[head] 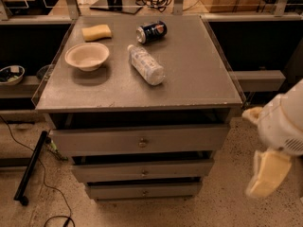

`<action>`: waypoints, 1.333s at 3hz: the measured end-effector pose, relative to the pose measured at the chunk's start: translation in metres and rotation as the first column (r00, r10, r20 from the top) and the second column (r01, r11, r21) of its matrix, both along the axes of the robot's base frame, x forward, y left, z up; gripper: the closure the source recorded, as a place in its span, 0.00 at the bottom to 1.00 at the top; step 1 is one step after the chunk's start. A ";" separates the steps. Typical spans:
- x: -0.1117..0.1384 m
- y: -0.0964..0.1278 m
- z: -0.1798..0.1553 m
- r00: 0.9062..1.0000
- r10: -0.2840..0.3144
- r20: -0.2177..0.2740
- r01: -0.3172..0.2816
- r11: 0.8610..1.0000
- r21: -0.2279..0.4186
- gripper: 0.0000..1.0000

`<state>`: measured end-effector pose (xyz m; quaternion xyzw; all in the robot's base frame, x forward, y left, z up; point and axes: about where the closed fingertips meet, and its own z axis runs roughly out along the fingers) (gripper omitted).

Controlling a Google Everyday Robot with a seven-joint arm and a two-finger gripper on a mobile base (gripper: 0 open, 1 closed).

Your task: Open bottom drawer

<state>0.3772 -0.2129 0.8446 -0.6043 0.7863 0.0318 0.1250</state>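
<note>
The grey cabinet has three drawer fronts stacked below its top. The bottom drawer (pixel 118 191) is the lowest and shortest front, with a small round knob (pixel 144 192) at its centre, and it looks closed. My gripper (pixel 266 173), white with a yellowish tip, hangs at the right edge of the view. It is to the right of the cabinet, at about the height of the middle drawer (pixel 113 171), and apart from all the drawers.
On the cabinet top (pixel 199 74) lie a bowl (pixel 87 56), a yellow sponge (pixel 96 32), a tipped soda can (pixel 151 31) and a plastic bottle (pixel 146 64) on its side. The top drawer (pixel 104 141) is widest. A black bar (pixel 31 167) and cable lie on the floor at left.
</note>
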 end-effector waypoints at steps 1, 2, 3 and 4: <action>-0.010 0.012 -0.041 1.000 0.009 0.012 -0.009 0.999 0.033 0.00; -0.013 0.027 -0.094 1.000 0.028 -0.007 -0.027 0.998 0.060 0.00; -0.014 0.037 -0.127 0.998 0.042 -0.039 -0.039 0.996 0.076 0.00; -0.012 0.044 -0.171 0.994 0.056 -0.089 -0.046 0.994 0.100 0.00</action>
